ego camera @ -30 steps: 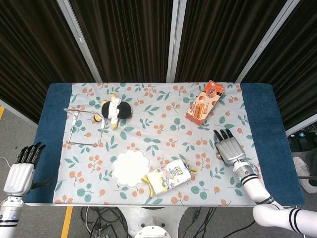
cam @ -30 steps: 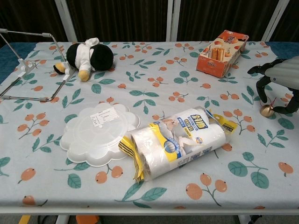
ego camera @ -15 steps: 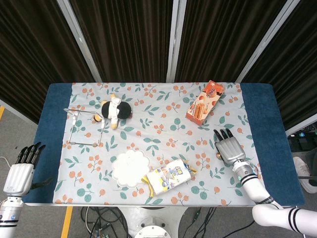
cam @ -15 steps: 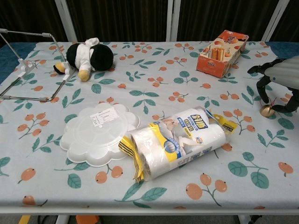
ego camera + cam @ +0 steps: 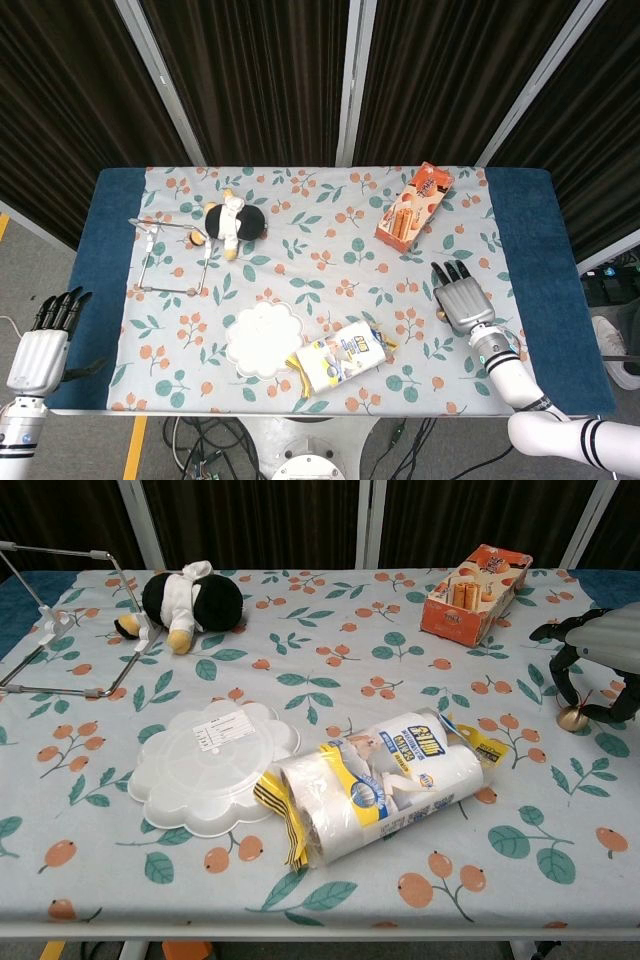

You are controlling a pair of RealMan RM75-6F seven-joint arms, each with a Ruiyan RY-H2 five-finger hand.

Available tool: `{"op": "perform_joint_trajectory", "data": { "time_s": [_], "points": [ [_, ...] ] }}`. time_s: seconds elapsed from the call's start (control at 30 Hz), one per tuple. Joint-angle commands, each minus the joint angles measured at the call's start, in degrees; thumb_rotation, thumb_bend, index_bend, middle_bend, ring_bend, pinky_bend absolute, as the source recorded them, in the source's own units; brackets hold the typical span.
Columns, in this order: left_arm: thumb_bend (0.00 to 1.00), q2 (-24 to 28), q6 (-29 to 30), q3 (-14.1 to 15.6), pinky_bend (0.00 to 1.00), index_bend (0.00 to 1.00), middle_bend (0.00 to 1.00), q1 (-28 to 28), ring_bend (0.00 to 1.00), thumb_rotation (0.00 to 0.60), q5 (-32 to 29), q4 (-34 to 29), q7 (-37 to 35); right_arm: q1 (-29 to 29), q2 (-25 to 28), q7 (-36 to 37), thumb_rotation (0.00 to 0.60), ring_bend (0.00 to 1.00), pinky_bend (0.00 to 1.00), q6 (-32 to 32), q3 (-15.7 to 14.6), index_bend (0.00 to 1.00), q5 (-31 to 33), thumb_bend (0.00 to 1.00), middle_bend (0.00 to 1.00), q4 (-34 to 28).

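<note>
Right hand (image 5: 600, 665) arched over small gold bell (image 5: 572, 717) on floral tablecloth (image 5: 320, 255), fingers curled down around it, not yet clamped. Better to settle fingertips low beside bell before pinching. Left hand (image 5: 45, 335) off-table, fingers loosely extended, empty.

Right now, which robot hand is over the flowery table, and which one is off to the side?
The right hand is over the flowery cloth, fingers arched above a small gold bell. The left hand hangs off the table's edge.

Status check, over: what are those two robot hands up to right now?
Right hand arched over small gold bell, fingers around it, grip unclear. Left hand off the table edge, holding nothing. Nothing crowds the bell; snack box well behind.
</note>
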Motion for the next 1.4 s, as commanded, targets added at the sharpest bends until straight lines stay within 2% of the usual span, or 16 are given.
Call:
{"op": "perform_joint_trajectory", "data": {
  "time_s": [0.03,0.37,0.67,0.9,1.03,1.27,1.4],
  "points": [
    [0.02,-0.01,-0.03,0.02,0.02,0.07,0.00,0.01,0.00,0.600,-0.01,-0.01,-0.01,0.07,0.04,-0.06,0.600,0.00,0.00,0.03,-0.02,0.55,0.16,0.31,0.02,-0.08],
    [0.02,0.04,-0.05,0.03,0.02,0.07,0.00,0.03,0.00,0.600,-0.01,-0.04,0.00,0.15,-0.01,-0.19,0.600,0.00,0.00,0.53,-0.17,0.57,0.39,0.35,0.03,-0.27],
    [0.02,0.03,0.02,0.04,0.02,0.07,0.00,0.11,0.00,0.600,-0.01,0.02,-0.10,0.00,-0.08,0.51,0.600,0.00,0.00,1.09,-0.05,0.63,-0.20,0.37,0.06,-0.20],
    [0.02,-0.02,-0.01,0.06,0.02,0.07,0.00,0.11,0.00,0.600,0.00,0.04,-0.07,-0.79,2.10,3.98,0.600,0.00,0.00,3.05,1.41,0.66,-3.17,0.39,0.07,-2.78],
    [0.02,0.08,0.03,0.00,0.02,0.07,0.00,0.01,0.00,0.600,0.15,-0.16,0.12,-0.98,7.00,8.30,0.600,0.00,0.00,5.54,4.98,0.67,-5.69,0.39,0.07,-7.90],
    [0.02,0.15,-0.11,0.07,0.02,0.07,0.00,-0.03,0.00,0.600,0.15,-0.50,0.60,-3.65,15.44,17.14,0.600,0.00,0.00,18.43,14.36,0.69,-14.12,0.40,0.07,-15.54],
    [0.02,0.14,-0.23,0.01,0.02,0.07,0.00,-0.20,0.00,0.600,0.22,-0.68,0.83,-4.32,17.31,16.55,0.600,0.00,0.00,24.99,18.74,0.72,-16.18,0.40,0.08,-16.73]
  ]
}}
